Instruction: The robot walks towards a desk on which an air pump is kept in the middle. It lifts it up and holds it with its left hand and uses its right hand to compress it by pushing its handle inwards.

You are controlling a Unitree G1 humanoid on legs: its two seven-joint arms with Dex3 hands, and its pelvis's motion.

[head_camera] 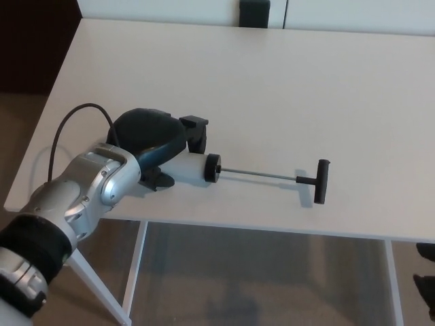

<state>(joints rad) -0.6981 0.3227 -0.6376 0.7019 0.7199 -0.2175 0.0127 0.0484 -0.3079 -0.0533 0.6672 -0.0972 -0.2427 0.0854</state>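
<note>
Your left hand (pixel 160 146) comes in from the lower left and is wrapped around the pump (pixel 204 167), its fingers (pixel 197 132) curled over the far side of the white barrel and its thumb below on the near side. The pump is held lengthwise just above the counter (pixel 285 81), parallel to the near edge and close to it. From the black cap at the barrel's right end, the thin rod (pixel 258 175) runs fully extended to the right and ends in the black T-handle (pixel 321 181), which stands crosswise and slightly tilted. Handle and rod are free of any contact with a hand.

You have wide bare counter beyond the pump, toward the far edge, and to the right of the handle. The near edge is the tight side: only a narrow strip of surface separates barrel, rod and handle from the drop. The counter's left edge slants just behind your forearm (pixel 81 197), which overhangs that corner, with a black cable (pixel 68 125) looping above the wrist.

Your right hand (pixel 425 285) shows only as a dark sliver at the lower right corner, below the counter; you cannot tell whether it is open or closed.
</note>
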